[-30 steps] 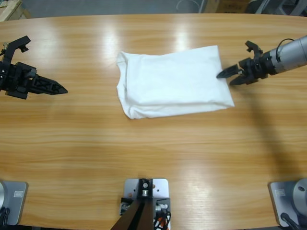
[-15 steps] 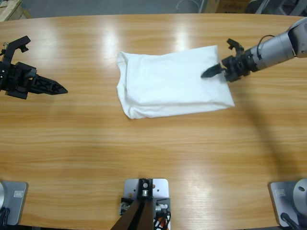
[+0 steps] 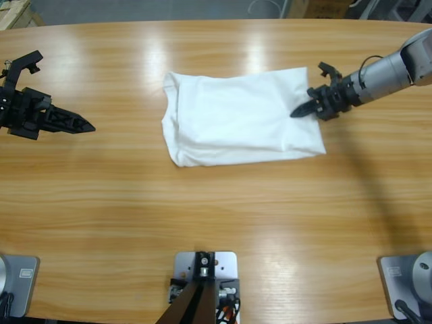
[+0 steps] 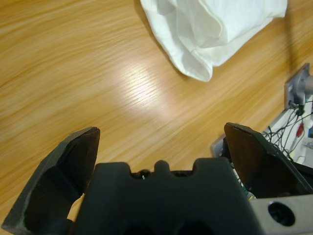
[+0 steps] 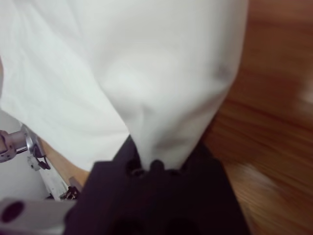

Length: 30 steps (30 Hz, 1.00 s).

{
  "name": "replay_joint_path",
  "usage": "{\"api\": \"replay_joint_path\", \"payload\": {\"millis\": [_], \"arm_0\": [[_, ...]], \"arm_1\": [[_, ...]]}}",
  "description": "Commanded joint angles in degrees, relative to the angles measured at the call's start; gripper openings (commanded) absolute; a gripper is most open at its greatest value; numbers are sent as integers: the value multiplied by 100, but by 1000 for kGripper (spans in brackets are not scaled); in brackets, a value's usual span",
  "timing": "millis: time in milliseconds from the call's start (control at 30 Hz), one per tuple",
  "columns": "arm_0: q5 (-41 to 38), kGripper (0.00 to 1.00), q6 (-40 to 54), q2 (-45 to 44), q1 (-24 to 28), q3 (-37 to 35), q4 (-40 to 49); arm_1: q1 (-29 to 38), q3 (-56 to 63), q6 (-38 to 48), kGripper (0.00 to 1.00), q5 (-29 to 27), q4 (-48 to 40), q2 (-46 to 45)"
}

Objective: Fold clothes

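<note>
Right gripper (image 3: 302, 110) is clamped on the T-shirt's (image 3: 236, 118) right edge, cloth bunched between its jaws. Left gripper (image 3: 79, 125) hangs spread and empty near the table's (image 3: 216, 223) left edge, well apart. Shirt lies mid-table, long axis left-right; the fold likely runs leftward.

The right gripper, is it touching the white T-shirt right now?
Touching. In the right wrist view the T-shirt gathers into a pinched fold running straight into the right gripper; the high view shows its tip on the shirt's edge.

T-shirt (image 3: 239, 120) lies mid-table (image 3: 216, 216); right gripper (image 3: 302, 109) on its right edge, left gripper (image 3: 82, 125) well apart leftward.
</note>
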Motion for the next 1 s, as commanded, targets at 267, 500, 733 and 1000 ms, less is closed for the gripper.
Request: {"api": "replay_joint_path", "payload": {"millis": [267,500,733,1000], "arm_0": [[-59,991,9,172,-30,42,-50],[-61,991,33,141,-30,51,-50],[-73,991,65,134,-30,51,-50],[-87,991,97,149,-30,51,-50]], "arm_1": [[-1011,-643,-634,0,-1730,2267,-873],[-1279,-2011,-769,0,-2762,3862,-1123],[-1270,-3421,-766,0,-3634,5229,-1033],[-227,-4375,-549,0,-3998,6006,-550]]}}
